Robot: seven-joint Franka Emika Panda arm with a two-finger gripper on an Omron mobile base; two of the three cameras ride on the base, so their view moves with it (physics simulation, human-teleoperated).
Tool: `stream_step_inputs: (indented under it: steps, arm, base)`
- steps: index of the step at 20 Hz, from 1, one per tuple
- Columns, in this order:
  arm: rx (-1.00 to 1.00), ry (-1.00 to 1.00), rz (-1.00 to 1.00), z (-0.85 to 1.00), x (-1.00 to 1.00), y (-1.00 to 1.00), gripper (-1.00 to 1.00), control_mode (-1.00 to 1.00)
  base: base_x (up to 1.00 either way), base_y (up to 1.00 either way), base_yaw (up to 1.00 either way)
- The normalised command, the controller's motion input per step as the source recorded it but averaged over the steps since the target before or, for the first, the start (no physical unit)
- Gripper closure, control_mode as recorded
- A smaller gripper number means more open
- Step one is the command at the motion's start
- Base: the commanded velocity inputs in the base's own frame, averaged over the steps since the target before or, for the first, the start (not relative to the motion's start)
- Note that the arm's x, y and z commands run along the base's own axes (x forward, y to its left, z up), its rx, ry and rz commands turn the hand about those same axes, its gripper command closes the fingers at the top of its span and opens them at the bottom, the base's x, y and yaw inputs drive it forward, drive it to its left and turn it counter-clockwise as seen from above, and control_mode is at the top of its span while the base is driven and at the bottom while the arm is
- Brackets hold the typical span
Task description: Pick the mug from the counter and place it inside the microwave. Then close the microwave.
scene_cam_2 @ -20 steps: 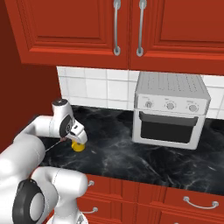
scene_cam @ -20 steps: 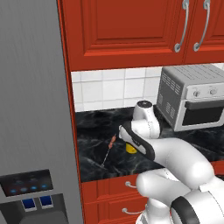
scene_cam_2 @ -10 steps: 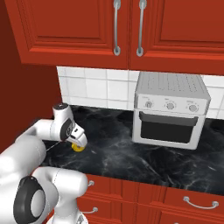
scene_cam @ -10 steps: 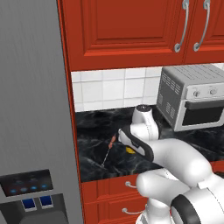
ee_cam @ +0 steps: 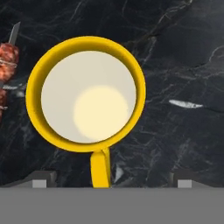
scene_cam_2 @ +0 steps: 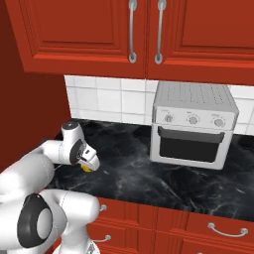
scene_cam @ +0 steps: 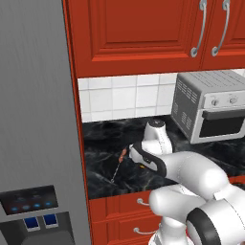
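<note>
Where the left base view looks down over the arm, the tool (scene_cam: 139, 161) hangs low over the black marbled worktop (scene_cam: 103, 143), just right of a thin skewer (scene_cam: 119, 162) with a reddish tip that lies flat on the stone. A sliver of the yellow mug (scene_cam: 142, 165) peeks out beneath the hand. A silver toaster oven (scene_cam: 210, 105) stands at the right, well apart from the tool, under red cabinets (scene_cam: 139, 33). A tall grey fridge (scene_cam: 33, 119) fills the left side.

From the right base view, the tool (scene_cam_2: 88, 163) points down at the mug (scene_cam_2: 86, 168), which sits on the worktop (scene_cam_2: 149, 178) near its left end. The toaster oven (scene_cam_2: 192, 124) stands further right against the white tiles (scene_cam_2: 106, 101).

Seen from the hand view, the mug (ee_cam: 85, 94) stands upright directly below, its pale inside visible and its handle pointing toward the bottom edge. The 2 fingertips (ee_cam: 41, 178) stand wide apart, either side of the handle, touching nothing. The skewer's meat (ee_cam: 6, 65) lies just beside the mug.
</note>
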Motion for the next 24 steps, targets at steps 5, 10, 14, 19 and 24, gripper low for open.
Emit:
stream_step_inputs:
  steps: [5,10,14,19,24]
  arm:
    - [0.0,0.0,0.0,0.0,0.13,0.0,-1.0,-1.0]
    - [0.0,0.0,0.0,0.0,0.02,0.01,-1.0,-1.0]
    - [0.0,0.0,0.0,-0.09,0.1,0.0,-1.0,-1.0]
    - [0.0,0.0,0.0,-0.07,0.01,0.03,-1.0,-1.0]
    - [0.0,0.0,0.0,-0.02,0.0,0.1,-1.0,-1.0]
  base:
    - [0.0,0.0,0.0]
    - [0.0,0.0,0.0]
    - [0.0,0.0,0.0]
    - [0.0,0.0,0.0]
    - [0.0,0.0,0.0]
